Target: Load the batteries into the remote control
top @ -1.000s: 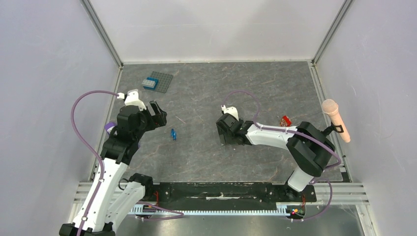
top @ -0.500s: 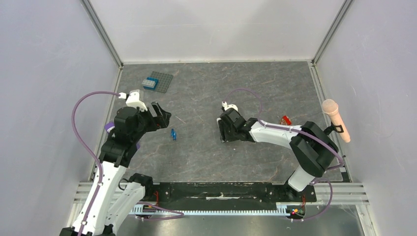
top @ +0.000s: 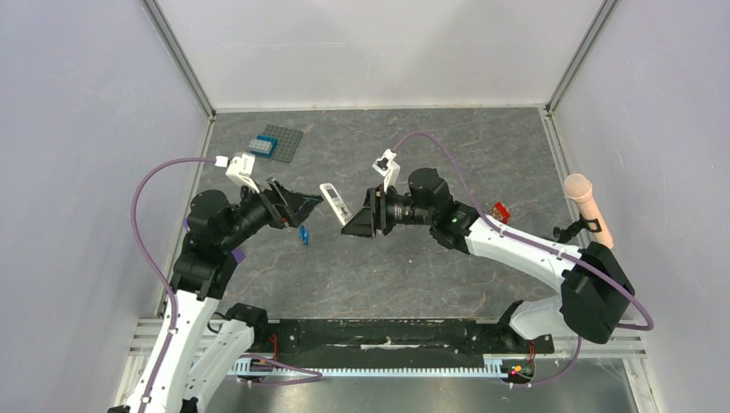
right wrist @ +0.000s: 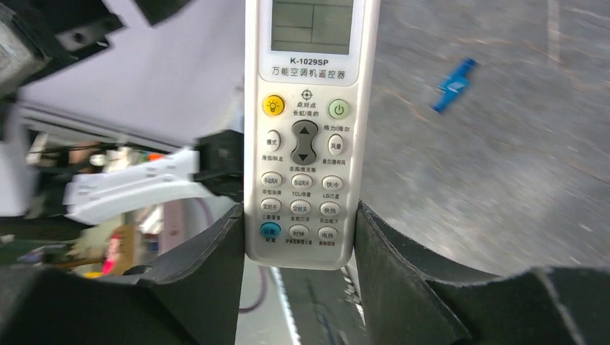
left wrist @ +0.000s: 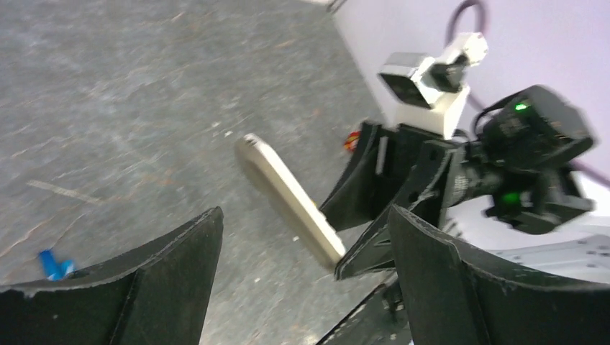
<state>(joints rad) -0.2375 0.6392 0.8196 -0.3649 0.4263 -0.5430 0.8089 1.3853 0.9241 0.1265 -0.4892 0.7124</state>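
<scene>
My right gripper [top: 351, 222] [right wrist: 298, 215] is shut on the lower end of the white remote control [top: 333, 204] [right wrist: 309, 129] and holds it tilted above the table. Its button face and display are turned toward the right wrist camera. My left gripper [top: 297, 206] [left wrist: 306, 215] is open just left of the remote's free end, with nothing between its fingers. In the left wrist view the remote control [left wrist: 288, 201] shows edge-on ahead of the jaws. The blue batteries [top: 303, 234] [left wrist: 54, 264] [right wrist: 453, 85] lie on the table below and between the grippers.
A grey studded plate with a blue brick [top: 275, 144] sits at the back left. A small red-and-white object [top: 500, 211] lies by the right arm. A pink microphone [top: 589, 209] leans at the right wall. Enclosure walls ring the grey table [top: 430, 155].
The right gripper narrowed onto the remote, lifted it off the table and swung it left. The left gripper reached right toward it, still open.
</scene>
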